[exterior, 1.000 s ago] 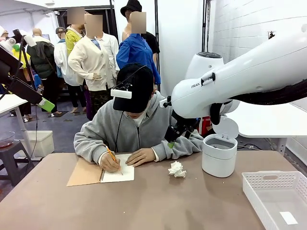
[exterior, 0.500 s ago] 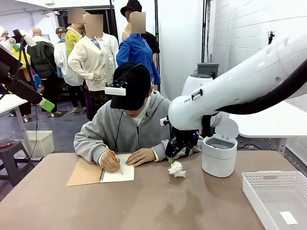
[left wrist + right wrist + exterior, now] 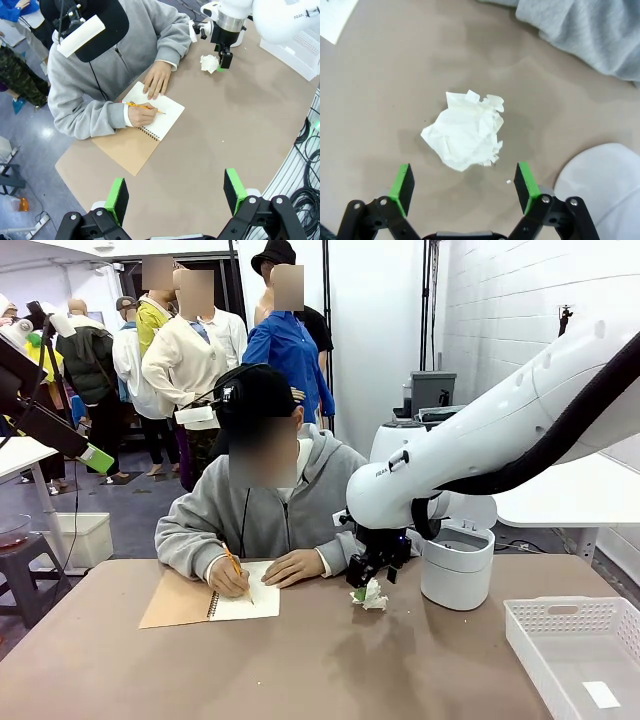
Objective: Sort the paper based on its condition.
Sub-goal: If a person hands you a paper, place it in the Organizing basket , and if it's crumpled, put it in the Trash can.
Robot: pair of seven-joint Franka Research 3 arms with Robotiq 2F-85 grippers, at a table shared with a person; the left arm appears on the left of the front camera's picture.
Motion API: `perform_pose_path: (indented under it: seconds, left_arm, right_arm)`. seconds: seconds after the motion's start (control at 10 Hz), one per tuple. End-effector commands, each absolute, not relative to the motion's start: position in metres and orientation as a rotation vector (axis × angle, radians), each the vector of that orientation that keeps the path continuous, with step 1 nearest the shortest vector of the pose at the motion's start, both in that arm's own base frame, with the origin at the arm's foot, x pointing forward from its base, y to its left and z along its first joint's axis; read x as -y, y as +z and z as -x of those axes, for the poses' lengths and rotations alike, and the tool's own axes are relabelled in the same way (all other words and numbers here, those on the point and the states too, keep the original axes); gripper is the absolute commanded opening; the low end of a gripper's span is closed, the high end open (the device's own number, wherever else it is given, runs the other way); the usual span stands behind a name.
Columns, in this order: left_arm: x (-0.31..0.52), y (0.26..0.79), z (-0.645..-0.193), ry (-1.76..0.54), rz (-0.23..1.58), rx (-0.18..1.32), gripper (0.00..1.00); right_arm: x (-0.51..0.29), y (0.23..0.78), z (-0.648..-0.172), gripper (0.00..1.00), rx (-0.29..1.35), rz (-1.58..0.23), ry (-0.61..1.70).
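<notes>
I'm hovering the right gripper [image 3: 463,169], jaws spread wide, straight over the wad [image 3: 465,135], which is sitting just left of the bin [image 3: 456,565], centred between my pads [image 3: 402,182], roundish, no long axis to align.

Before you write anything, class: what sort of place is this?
Probably a robotics lab or demo space: a white robot arm holds its open right end effector at a crumpled paper wad on a table, while a person opposite writes in a notebook.

tray [image 3: 530,648] cut off at right edge, bin [image 3: 605,185] cropped at corner
</notes>
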State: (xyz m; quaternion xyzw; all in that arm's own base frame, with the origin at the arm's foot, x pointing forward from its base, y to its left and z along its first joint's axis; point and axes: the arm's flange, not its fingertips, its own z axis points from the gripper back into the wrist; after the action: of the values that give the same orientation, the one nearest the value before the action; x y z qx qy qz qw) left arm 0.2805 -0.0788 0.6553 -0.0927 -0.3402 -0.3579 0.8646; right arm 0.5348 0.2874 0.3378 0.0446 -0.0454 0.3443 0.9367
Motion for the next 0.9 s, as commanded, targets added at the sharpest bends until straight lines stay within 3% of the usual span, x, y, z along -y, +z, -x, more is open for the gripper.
perform_pose_path:
  seconds: [0.0,0.5,0.8]
  left_arm:
    - [0.078,0.655,-0.28,-0.749,0.2,0.716,1.0]
    - [0.078,0.655,-0.28,-0.749,0.2,0.716,1.0]
    - [0.078,0.655,-0.28,-0.749,0.2,0.716,1.0]
  right_arm:
    - [-0.299,0.324,-0.546,1.0,0.065,-0.114,0.698]
    - [-0.298,0.313,-0.553,1.0,0.026,-0.16,0.747]
    - [-0.295,0.316,-0.552,0.4,0.034,-0.145,0.756]
